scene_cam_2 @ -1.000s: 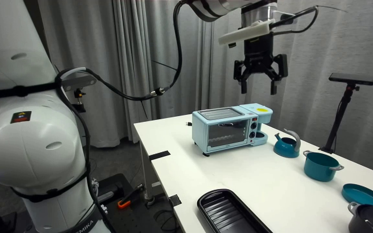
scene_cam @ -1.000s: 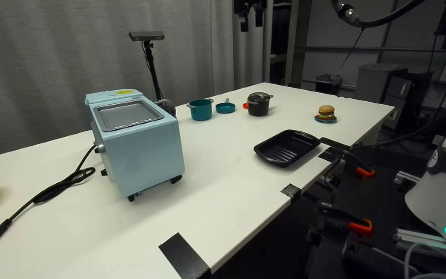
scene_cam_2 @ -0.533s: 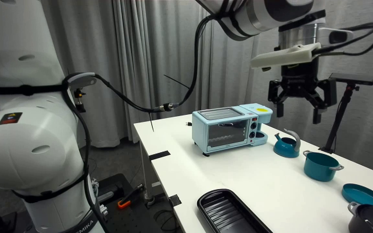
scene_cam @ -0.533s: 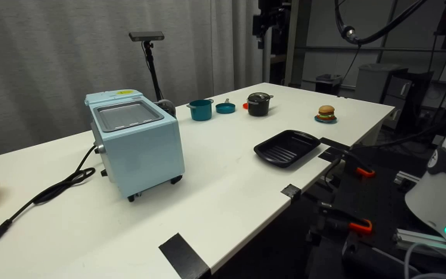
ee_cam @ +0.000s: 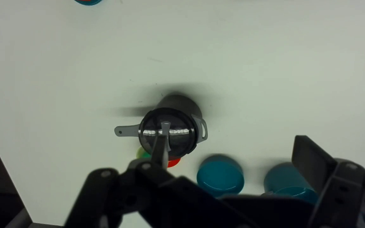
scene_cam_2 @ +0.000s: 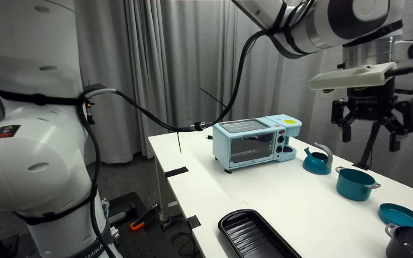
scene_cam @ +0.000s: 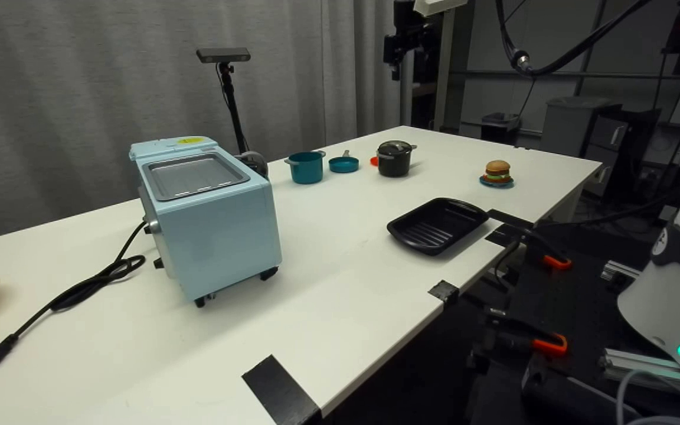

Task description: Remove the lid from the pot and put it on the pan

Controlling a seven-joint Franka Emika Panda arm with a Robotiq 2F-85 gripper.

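The small dark pot (scene_cam: 393,165) stands upright on the table with its transparent lid (scene_cam: 396,146) on top. In the wrist view the lid (ee_cam: 181,142) has a grey bar handle, and grey handles stick out from the pot (ee_cam: 177,102). The shallow teal pan (scene_cam: 344,165) lies close to the pot; it also shows in the wrist view (ee_cam: 220,174). In an exterior view the pot (scene_cam_2: 407,249) is cut by the frame edge near the pan (scene_cam_2: 402,216). My gripper (scene_cam_2: 370,139) is open and empty, high above the table. In the wrist view one fingertip overlaps the lid handle.
A teal two-handled vessel (scene_cam_2: 354,184) and a teal kettle (scene_cam_2: 317,163) stand along the far edge. A light-blue oven appliance (scene_cam_2: 253,143) stands farther along. A black ridged tray (scene_cam: 437,224) lies near the front edge, and a toy burger (scene_cam: 497,171) sits beyond it.
My gripper has moved right and down in an exterior view, away from above the oven towards the teal vessels and pot. Its jaws stay open. The objects on the table have not moved.
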